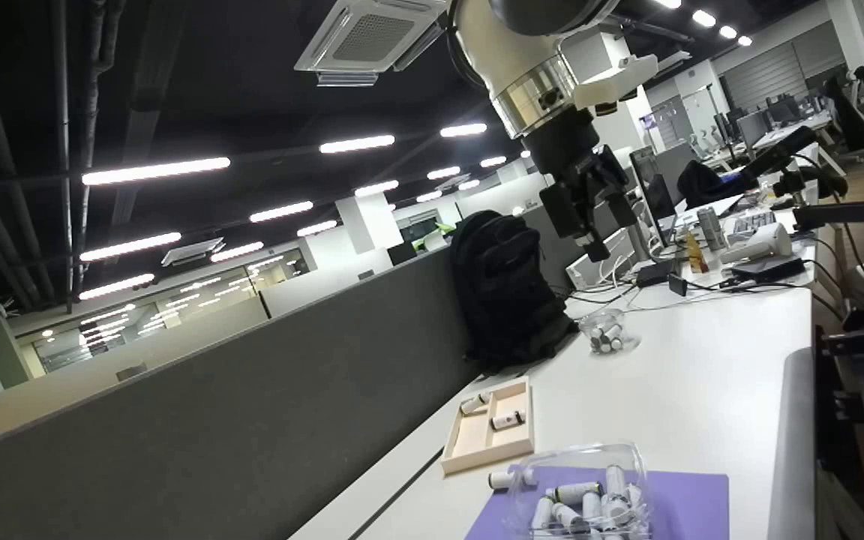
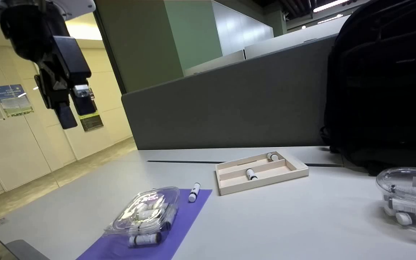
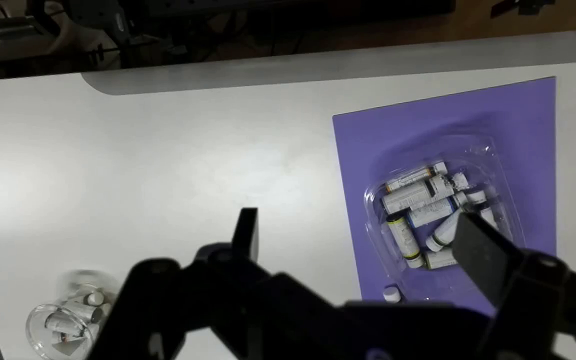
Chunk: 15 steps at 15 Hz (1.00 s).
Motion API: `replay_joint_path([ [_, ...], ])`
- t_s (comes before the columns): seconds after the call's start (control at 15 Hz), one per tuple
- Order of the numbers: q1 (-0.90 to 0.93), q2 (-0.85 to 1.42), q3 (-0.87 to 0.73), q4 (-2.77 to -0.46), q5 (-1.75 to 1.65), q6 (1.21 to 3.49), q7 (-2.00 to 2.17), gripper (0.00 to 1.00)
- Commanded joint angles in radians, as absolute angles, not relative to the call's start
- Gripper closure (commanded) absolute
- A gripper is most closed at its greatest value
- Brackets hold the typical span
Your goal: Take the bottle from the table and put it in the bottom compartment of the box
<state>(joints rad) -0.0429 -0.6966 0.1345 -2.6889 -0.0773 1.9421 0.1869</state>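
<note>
A small white bottle lies on the purple mat, beside the transparent tray, in both exterior views [image 1: 501, 479] [image 2: 194, 192]. In the wrist view only its white cap [image 3: 392, 294] shows above my gripper's body. The low tan box [image 1: 488, 454] [image 2: 265, 183] lies on the white table [image 1: 672, 405] [image 2: 265, 224] [image 3: 178, 160], with a divider inside. One white bottle lies in each of its two long compartments. The box is out of the wrist view. My gripper [image 1: 589, 225] [image 2: 76, 112] [image 3: 358, 235] is open and empty, high above the table, fingers pointing down.
A transparent tray of several bottles [image 1: 582, 502] [image 2: 146, 213] [image 3: 430, 210] stands on the purple mat [image 1: 691, 502] [image 2: 190, 220] [image 3: 528, 150]. A round transparent tub of bottles [image 1: 603, 330] [image 2: 410, 206] [image 3: 63, 330], a black backpack [image 1: 507, 292] and a grey partition [image 1: 252, 405] stand around.
</note>
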Motion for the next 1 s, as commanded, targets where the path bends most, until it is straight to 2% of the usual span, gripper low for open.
replay_joint_path([
  [0.0, -0.029, -0.695, 0.122, -2.687, -0.085, 1.939, 0.194, 0.0],
  [0.4, -0.034, -0.689, 0.121, -2.691, -0.095, 1.971, 0.192, 0.0],
  [0.93, -0.026, -0.356, 0.003, -2.533, -0.061, 2.279, 0.002, 0.0],
])
